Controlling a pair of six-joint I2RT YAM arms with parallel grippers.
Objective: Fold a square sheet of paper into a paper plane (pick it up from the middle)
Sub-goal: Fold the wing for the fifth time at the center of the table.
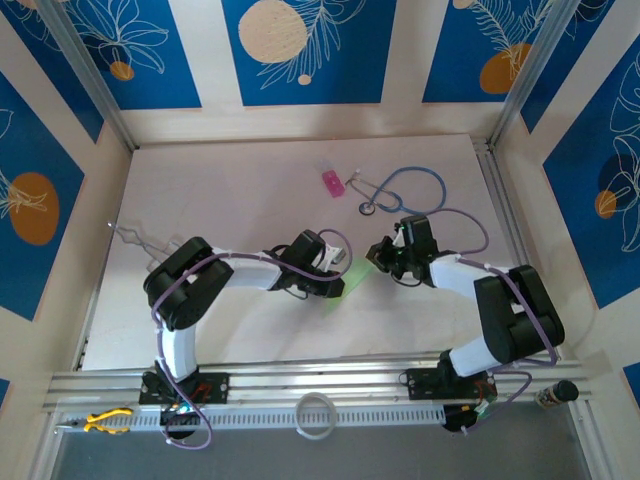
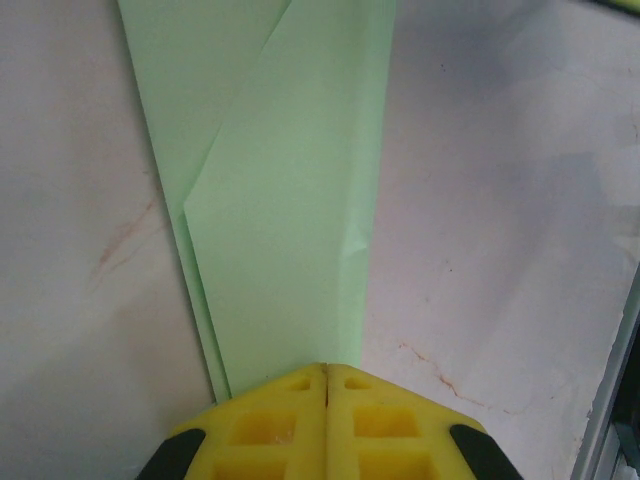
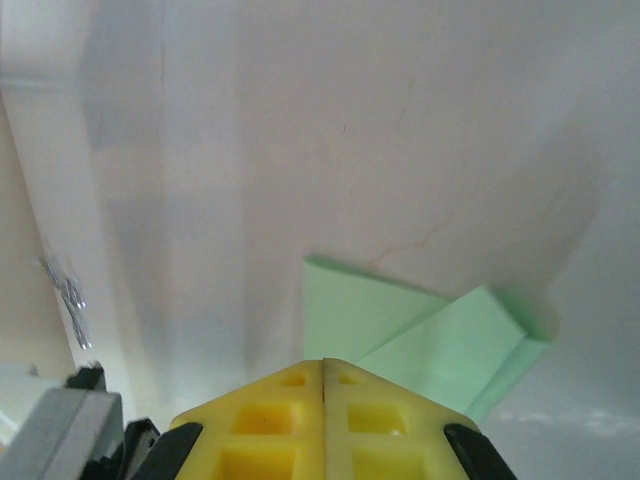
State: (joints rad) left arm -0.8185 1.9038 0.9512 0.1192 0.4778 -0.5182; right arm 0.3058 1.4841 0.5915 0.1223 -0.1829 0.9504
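The light-green sheet of paper point(image 1: 352, 281) lies flat on the white table point(image 1: 230, 190), folded into a narrow pointed paper plane shape with overlapping flaps. In the left wrist view the paper point(image 2: 280, 200) narrows toward my left gripper point(image 2: 327, 368), whose yellow jaws are pressed together over its thin end. In the right wrist view the paper's wider end point(image 3: 420, 330) sits just beyond my right gripper point(image 3: 325, 363), also shut with nothing visible between the jaws. From above, the left gripper point(image 1: 335, 268) and right gripper point(image 1: 378, 262) face each other across the paper.
A small pink block point(image 1: 332, 184) and a blue stethoscope point(image 1: 405, 190) lie behind the grippers. A bent wire piece point(image 1: 135, 238) sits at the table's left. A white ring point(image 1: 316, 415) and yellow pliers point(image 1: 105, 421) rest on the front rail.
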